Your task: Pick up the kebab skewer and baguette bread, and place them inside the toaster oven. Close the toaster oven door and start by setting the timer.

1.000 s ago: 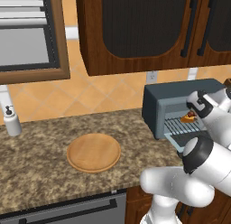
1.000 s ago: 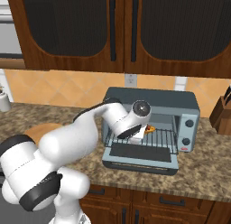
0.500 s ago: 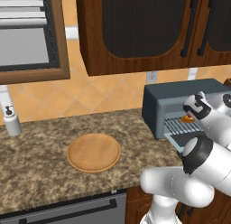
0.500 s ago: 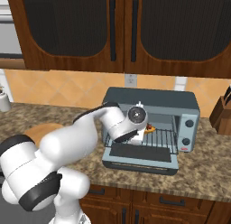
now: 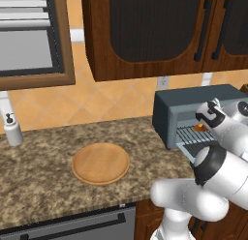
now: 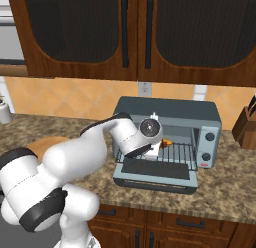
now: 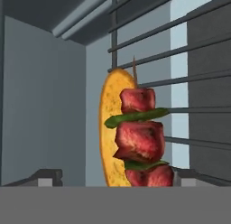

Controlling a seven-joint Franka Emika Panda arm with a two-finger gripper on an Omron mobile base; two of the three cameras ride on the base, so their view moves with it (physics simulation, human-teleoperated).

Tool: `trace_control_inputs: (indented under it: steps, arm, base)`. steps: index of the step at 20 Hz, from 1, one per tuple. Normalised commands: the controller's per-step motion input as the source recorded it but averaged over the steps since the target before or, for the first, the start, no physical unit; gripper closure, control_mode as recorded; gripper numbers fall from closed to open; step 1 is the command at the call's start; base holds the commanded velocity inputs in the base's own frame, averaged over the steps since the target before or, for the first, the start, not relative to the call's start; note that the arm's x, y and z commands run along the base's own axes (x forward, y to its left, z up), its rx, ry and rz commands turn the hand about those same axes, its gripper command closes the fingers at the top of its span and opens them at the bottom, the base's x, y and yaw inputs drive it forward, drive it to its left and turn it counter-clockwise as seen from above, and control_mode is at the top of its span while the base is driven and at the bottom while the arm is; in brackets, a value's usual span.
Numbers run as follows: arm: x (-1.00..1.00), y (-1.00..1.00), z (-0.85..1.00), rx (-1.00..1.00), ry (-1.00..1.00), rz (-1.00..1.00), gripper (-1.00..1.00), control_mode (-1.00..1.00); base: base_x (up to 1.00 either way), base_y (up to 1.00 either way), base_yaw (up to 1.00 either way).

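The toaster oven (image 6: 170, 108) (image 5: 167, 113) stands on the counter with its door (image 6: 155, 174) folded down flat. My hand reaches into its mouth. Close up in the hand view, the kebab skewer (image 7: 140, 139), red meat chunks with green slices, lies on the wire rack (image 7: 198, 78). Right behind it lies the golden baguette bread (image 7: 110, 128). My gripper (image 7: 118, 175) is open, its fingertips (image 7: 49, 175) spread wide to either side of the skewer's near end. An orange bit of the baguette bread (image 6: 167, 141) (image 5: 200, 127) peeks past the hand.
A round wooden plate (image 5: 100, 162) lies on the granite counter left of the oven. A soap bottle (image 5: 12, 130) stands at the far left and a knife block (image 6: 247, 127) at the far right. The oven's knobs (image 6: 209, 137) sit on its right panel. Dark wall cabinets hang overhead.
The jaws, shut a second ago, now stand wide apart with the skewer resting on the rack. The arm has barely moved.
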Motion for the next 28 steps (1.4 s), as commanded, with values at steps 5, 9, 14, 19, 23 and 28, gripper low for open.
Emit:
trace_control_inputs:
  steps: [5, 9, 14, 19, 23, 28]
  arm:
    - [0.0, -0.04, 0.01, 0.0, 0.06, 0.0, -1.0, -1.0]
    - [0.0, -0.11, 0.23, 0.0, 0.04, 0.0, -1.0, -1.0]
    - [-0.1, -0.07, 0.22, 0.0, 0.02, 0.0, -1.0, -1.0]
    - [-0.18, -0.02, 0.08, 0.0, 0.01, 0.0, -1.0, -1.0]
    - [-0.41, -0.07, 0.02, 0.0, 0.0, 0.05, -1.0, -1.0]
    - [-0.56, -0.06, 0.0, -0.03, 0.0, 0.19, -1.0, -1.0]
  base:
    - [0.0, 0.0, 0.0]
    - [0.0, 0.0, 0.0]
    - [0.0, 0.0, 0.0]
    - [0.0, 0.0, 0.0]
    - [0.0, 0.0, 0.0]
    - [0.0, 0.0, 0.0]
